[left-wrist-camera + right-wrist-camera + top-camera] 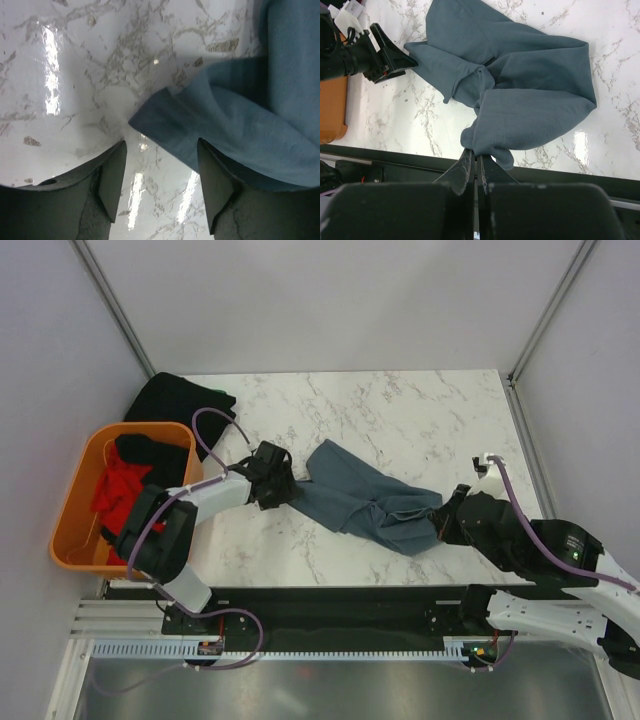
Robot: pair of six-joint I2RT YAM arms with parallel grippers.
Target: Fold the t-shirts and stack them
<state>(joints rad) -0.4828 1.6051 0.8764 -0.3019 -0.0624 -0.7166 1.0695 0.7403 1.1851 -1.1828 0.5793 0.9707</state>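
Note:
A slate blue-grey t-shirt lies crumpled across the middle of the marble table. My right gripper is shut on a bunched edge of this t-shirt at its near right end, close to the table's front. My left gripper stands open low over the marble at the shirt's left end. A sleeve corner of the t-shirt lies just ahead of its fingertips, and the right finger overlaps the cloth edge. Marble and part of the cloth edge show between its jaws. In the top view the left gripper and the right gripper are at opposite ends of the shirt.
An orange basket stands at the left table edge, holding a red t-shirt and a black one. Another black garment lies at the back left corner. The table's dark front rail runs just under the right gripper.

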